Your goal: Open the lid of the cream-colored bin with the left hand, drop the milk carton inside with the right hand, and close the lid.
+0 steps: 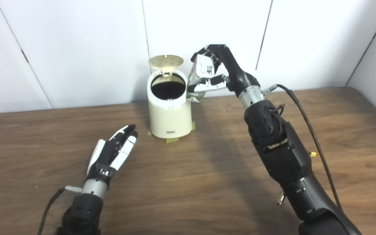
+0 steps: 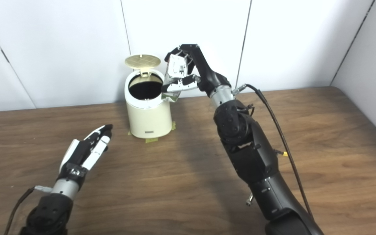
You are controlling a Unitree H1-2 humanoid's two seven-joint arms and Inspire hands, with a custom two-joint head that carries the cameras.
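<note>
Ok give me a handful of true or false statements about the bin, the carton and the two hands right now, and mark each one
1. The lid of the cream-colored bin stands open. True.
2. The milk carton already lies inside the bin. False: the right hand holds it in the air beside the bin's rim, its lower corner close to the opening.
3. The left hand is pressing on the bin. False: it is low over the table, in front of and to the left of the bin, apart from it.
4. The left hand holds nothing, its fingers stretched toward the bin. True.
5. The bin lies tipped on its side. False: it stands upright on the table.
</note>
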